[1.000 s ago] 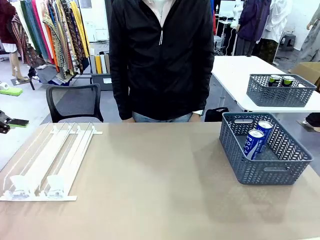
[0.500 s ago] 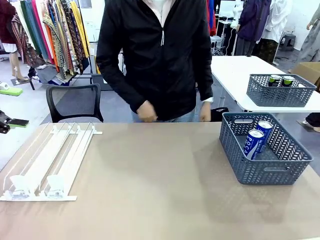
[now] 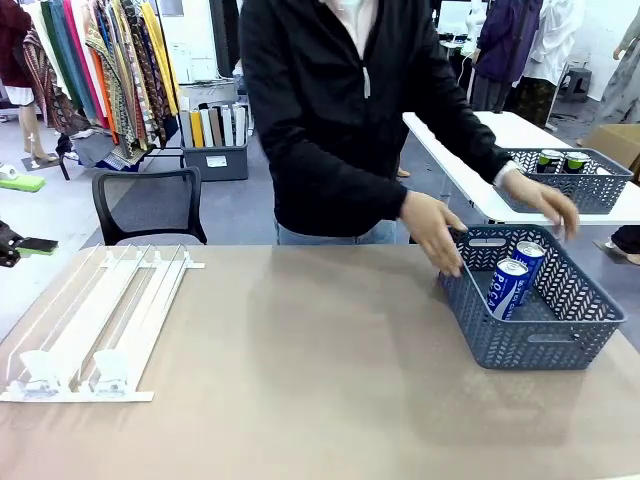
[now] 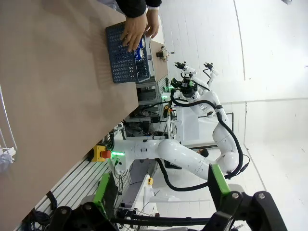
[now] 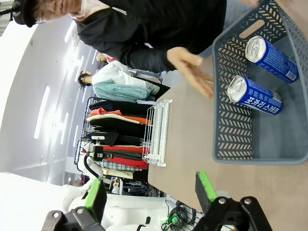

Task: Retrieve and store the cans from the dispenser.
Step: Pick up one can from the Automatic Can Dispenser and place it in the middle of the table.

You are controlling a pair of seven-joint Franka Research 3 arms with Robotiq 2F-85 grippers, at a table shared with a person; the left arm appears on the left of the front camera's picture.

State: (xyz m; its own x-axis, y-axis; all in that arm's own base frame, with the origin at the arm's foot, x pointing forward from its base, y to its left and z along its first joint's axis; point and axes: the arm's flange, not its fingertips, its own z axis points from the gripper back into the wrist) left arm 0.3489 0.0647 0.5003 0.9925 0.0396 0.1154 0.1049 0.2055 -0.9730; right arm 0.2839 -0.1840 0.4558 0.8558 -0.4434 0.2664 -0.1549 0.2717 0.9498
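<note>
Open tabletop (image 3: 320,370) lies between the dispenser (image 3: 100,320) and the basket (image 3: 530,300); the person's hands (image 3: 435,232) seemingly crowd the basket's far rim.

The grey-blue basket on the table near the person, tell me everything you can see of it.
The basket is a rectangular grey-blue plastic crate with lattice walls of slanted slots and cut-out handle openings at its ends. It sits upright on the tan table, toward the robot's right. Inside, two blue cans with silver tops and white print lean side by side. The person's hands are at its far end, one by the far-left corner of the rim, the other above the far rim.
</note>
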